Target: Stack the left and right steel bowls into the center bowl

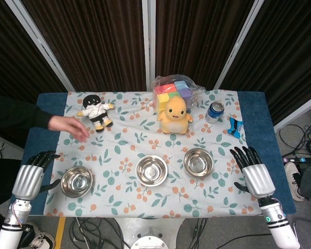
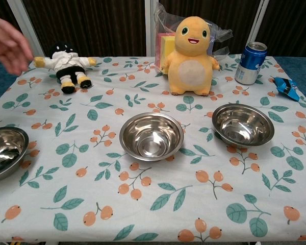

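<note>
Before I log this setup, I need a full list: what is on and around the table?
steel bowls: three, silver, in a row along the near side: left bowl, center bowl, right bowl
yellow plush toy: one, far center
bag of coloured blocks: one, clear bag, behind the yellow plush toy
black-and-white doll: one, far left
soda can: one, blue, upright, far right
blue wrapper: one, right of the soda can
tablecloth: one, white with a leaf-and-fruit print
person's hand: one, over the far left
left hand: open, beside the left bowl
right hand: open, beside the right bowl
</note>
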You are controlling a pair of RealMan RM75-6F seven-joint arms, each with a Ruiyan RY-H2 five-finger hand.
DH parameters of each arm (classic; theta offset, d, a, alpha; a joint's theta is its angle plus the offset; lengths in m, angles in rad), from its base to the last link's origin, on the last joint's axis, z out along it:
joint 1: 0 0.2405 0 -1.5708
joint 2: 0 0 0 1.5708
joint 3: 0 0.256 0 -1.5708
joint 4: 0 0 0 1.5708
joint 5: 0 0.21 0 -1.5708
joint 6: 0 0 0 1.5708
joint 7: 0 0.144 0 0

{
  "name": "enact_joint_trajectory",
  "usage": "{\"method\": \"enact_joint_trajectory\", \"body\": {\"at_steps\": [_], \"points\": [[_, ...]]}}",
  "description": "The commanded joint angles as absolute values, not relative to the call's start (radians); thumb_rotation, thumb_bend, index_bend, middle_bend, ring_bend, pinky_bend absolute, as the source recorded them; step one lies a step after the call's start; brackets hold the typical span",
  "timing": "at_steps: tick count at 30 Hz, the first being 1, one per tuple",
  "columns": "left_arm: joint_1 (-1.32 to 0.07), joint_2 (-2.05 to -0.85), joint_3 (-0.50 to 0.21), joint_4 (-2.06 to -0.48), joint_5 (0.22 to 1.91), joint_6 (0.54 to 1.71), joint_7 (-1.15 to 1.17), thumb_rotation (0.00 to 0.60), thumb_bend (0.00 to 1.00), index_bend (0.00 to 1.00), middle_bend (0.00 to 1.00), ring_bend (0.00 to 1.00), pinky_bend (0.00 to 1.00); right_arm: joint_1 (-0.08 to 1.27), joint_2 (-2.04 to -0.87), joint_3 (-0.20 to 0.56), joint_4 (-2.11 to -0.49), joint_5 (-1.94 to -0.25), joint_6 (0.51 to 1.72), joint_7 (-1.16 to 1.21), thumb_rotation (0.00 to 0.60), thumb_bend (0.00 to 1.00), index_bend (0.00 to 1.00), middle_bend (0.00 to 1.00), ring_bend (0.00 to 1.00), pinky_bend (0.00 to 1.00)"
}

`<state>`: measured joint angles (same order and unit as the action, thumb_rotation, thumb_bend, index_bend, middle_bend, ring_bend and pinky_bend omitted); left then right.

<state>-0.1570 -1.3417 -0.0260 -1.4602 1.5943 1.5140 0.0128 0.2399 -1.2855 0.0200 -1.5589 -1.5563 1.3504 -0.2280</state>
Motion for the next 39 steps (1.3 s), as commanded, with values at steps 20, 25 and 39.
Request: {"method": "enact_joint_trajectory", "body": {"at_steps": [20,25,39], "points": [[-0.154,-1.317,-0.024,-1.496,1.593,1.517,0.025,0.6,0.12,0.32,0.32,0.25,0.32,0.415,-1.37,0.032,-1.516,-1.564,1.085,-0.378,0.6,0.02,0.25,0.32,0.21,0.23],[-0.163,-1.32,-0.026,-1.489,1.598,1.508,0.028,0.6,0.12,0.32,0.32,0.25,0.32,0.458,-1.408,0.037,-1.476,-1.542,1.021,-0.382,0.6,0.02,0.27,0.33,0.21,0.24],[-0.174,-1.33,-0.006,-1.46,1.606,1.475,0.015,0.6,0.12,0.32,0.32,0.25,0.32,0.525,-1.546,0.058,-1.346,-1.465,0.944,-0.406,0.6,0.16,0.38,0.4,0.29,0.36]]}}
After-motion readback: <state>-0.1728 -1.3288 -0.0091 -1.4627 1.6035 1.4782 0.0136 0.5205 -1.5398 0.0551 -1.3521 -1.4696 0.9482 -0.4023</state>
